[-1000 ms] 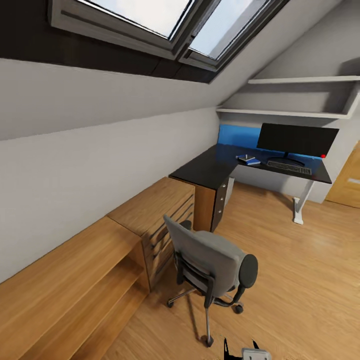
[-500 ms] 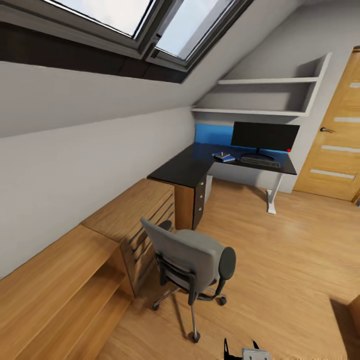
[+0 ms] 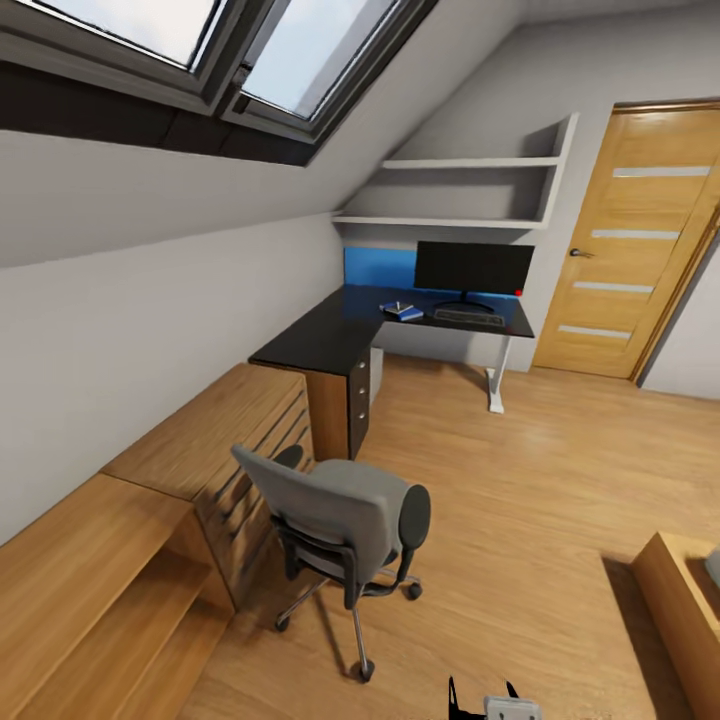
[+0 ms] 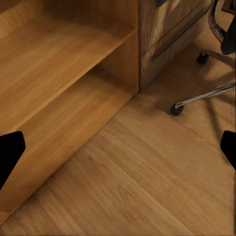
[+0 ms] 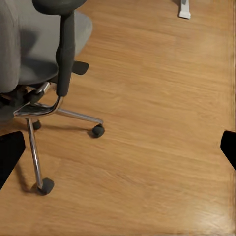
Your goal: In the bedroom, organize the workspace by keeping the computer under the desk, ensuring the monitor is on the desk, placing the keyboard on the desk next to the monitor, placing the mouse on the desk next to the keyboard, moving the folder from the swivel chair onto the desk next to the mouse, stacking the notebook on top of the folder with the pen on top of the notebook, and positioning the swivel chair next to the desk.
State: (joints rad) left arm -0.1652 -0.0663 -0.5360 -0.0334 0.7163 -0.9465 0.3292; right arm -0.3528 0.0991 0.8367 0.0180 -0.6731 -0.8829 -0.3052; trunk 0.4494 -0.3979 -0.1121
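The black L-shaped desk (image 3: 325, 340) stands far ahead in the corner. On it are the monitor (image 3: 472, 270), the keyboard (image 3: 468, 316) in front of it, and the blue folder (image 3: 404, 314) with a small pale notebook (image 3: 396, 306) lying on it. Pen and mouse are too small to make out. A pale box, apparently the computer (image 3: 377, 372), stands under the desk by the drawers. The grey swivel chair (image 3: 335, 510) (image 5: 29, 44) is near me, well short of the desk. My left gripper (image 4: 118, 150) and right gripper (image 5: 118, 147) hang open and empty over the floor.
Low wooden cabinets (image 3: 150, 480) (image 4: 59, 64) run along the left wall up to the desk. A wooden door (image 3: 630, 240) is at the far right, and grey shelves (image 3: 450, 190) hang above the desk. A wooden piece of furniture (image 3: 680, 600) juts in at bottom right. Plank floor (image 3: 520, 480) lies between chair and desk.
The whole picture has slid left and the desk looks smaller, so the camera has turned right. The door and bottom-right furniture have come into view. Nothing in the room has moved.
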